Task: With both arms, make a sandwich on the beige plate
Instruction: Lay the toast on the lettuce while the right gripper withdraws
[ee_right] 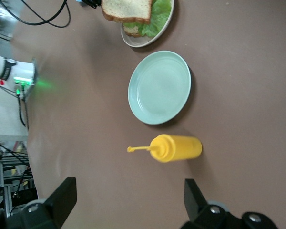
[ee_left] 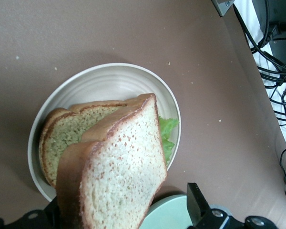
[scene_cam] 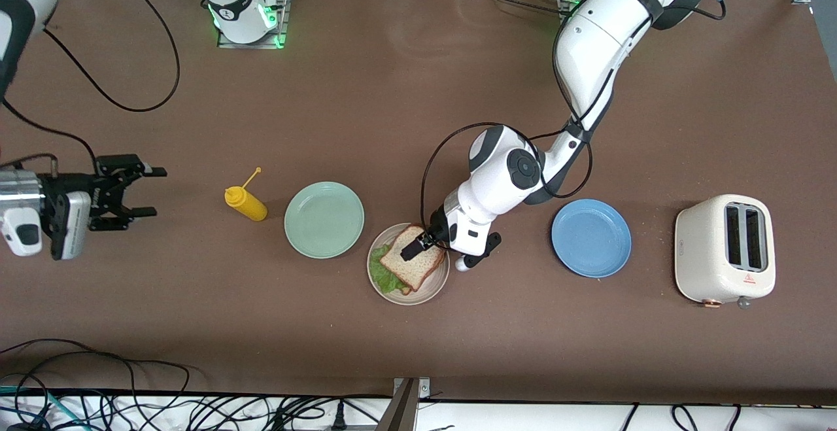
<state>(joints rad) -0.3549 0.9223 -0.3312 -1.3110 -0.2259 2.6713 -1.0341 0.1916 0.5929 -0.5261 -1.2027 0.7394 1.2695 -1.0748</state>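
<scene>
The beige plate (scene_cam: 437, 287) lies near the table's middle, nearer the front camera. On it a bottom bread slice (ee_left: 66, 133) and a green lettuce leaf (scene_cam: 384, 275) lie under a top bread slice (scene_cam: 413, 265) that leans tilted on them. My left gripper (scene_cam: 435, 258) is low over the plate's edge, open, its fingers astride the top slice (ee_left: 119, 181) with a gap at one finger (ee_left: 196, 202). My right gripper (scene_cam: 155, 191) is open and empty, moving above the table at the right arm's end. The plate (ee_right: 150, 39) and sandwich (ee_right: 128, 10) also show in the right wrist view.
A mint-green plate (scene_cam: 324, 220) lies beside the beige plate toward the right arm's end, then a yellow squeeze bottle (scene_cam: 246, 203) standing upright. A blue plate (scene_cam: 591, 237) and a white toaster (scene_cam: 724, 248) stand toward the left arm's end.
</scene>
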